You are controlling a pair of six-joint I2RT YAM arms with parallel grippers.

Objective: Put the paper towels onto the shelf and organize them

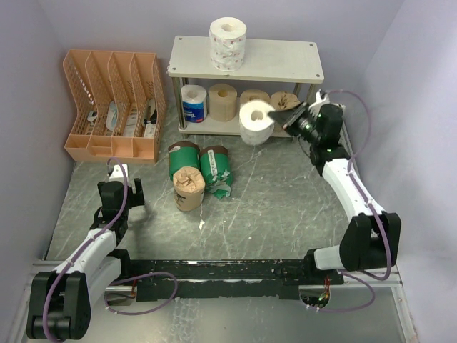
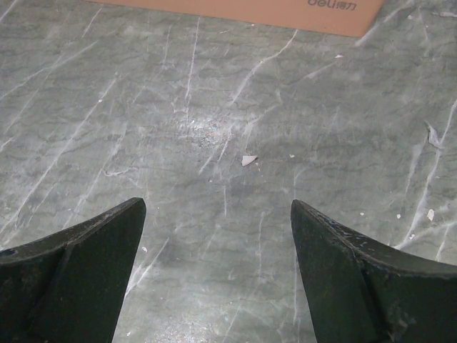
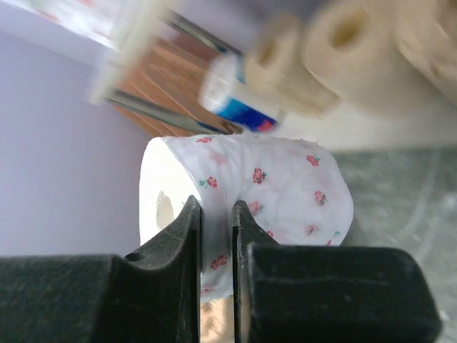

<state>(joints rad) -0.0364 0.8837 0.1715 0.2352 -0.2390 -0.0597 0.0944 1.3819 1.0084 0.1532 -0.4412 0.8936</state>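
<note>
The shelf (image 1: 278,61) stands at the back, with one white patterned paper towel roll (image 1: 228,43) on its top board. Its lower tier holds a blue-and-white roll (image 1: 193,103), two tan rolls (image 1: 222,101) and a brown one (image 1: 283,100). My right gripper (image 1: 275,115) is shut on the wall of a white rose-patterned roll (image 1: 255,123), held in front of the lower tier. In the right wrist view the right gripper (image 3: 218,214) pinches this roll (image 3: 293,182) from its edge. Two green wrapped rolls (image 1: 184,157) and a brown-paper roll (image 1: 189,188) lie on the table. My left gripper (image 2: 218,214) is open above bare table.
An orange slotted file organizer (image 1: 114,107) stands at the back left, and its base edge (image 2: 250,11) shows at the top of the left wrist view. Purple walls close in the left, back and right. Small paper scraps (image 2: 248,160) lie on the grey marbled table (image 1: 285,207).
</note>
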